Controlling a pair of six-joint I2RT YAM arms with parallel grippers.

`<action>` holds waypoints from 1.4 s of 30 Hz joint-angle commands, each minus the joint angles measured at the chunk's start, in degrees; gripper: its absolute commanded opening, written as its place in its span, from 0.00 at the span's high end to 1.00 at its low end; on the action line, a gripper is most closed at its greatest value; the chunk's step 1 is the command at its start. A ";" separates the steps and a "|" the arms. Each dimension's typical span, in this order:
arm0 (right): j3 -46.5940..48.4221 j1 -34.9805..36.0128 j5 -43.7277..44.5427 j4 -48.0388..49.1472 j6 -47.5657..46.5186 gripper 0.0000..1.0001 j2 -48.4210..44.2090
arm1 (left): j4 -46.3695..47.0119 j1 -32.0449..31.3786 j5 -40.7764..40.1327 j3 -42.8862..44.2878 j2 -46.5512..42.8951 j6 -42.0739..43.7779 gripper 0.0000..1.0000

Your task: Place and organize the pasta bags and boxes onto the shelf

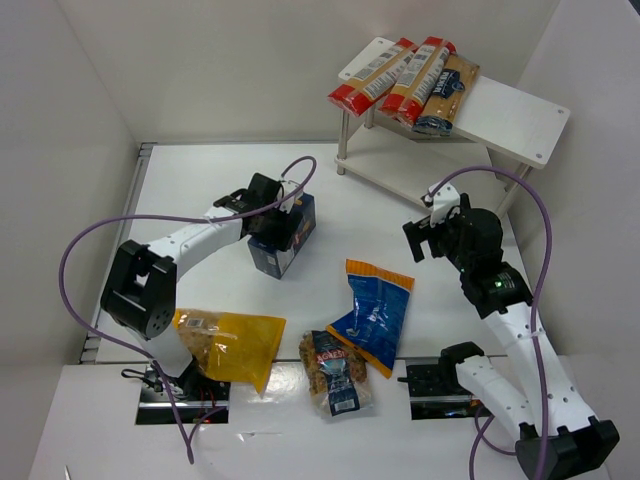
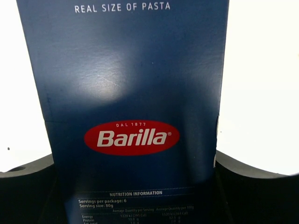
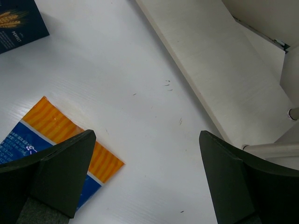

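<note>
Box (image 2: 133, 93) w/ "Barilla, dal 1877" logo pinched in left end effector (image 1: 274, 218); right end effector (image 3: 145, 140) spread.

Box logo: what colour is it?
Red oval logo, white lettering, on the box; left wrist view shows it best.

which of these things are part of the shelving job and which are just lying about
Part of the job:
- dark blue cardboard pasta box, held in the left hand
- large yellow bag with clear window
- blue bag with orange top
- small clear bag with dark label
- white two-tier shelf

Just there:
- long red-ended spaghetti packs, on the shelf's top board
- long tan blue-ended pack beside them
</note>
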 commanded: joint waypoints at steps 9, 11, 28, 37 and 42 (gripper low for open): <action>-1.21 -2.90 1.60 1.61 -0.11 0.00 -3.07 | -2.38 0.11 4.32 6.11 -9.86 4.05 0.87; -1.21 -4.22 1.60 1.61 -0.11 0.00 -3.60 | -2.99 0.11 5.72 7.61 -10.74 4.05 0.90; -1.21 -18.81 0.46 1.61 -0.11 0.00 -5.89 | -3.25 0.11 16.79 24.03 -6.72 1.33 0.81; -1.74 -21.28 -2.09 1.61 -0.11 0.00 -6.41 | -7.31 -0.42 19.62 27.67 -7.85 2.47 0.91; -1.74 -21.28 -2.09 1.61 -0.11 0.00 -5.89 | 3.48 -0.42 14.71 18.09 -8.90 -0.76 0.91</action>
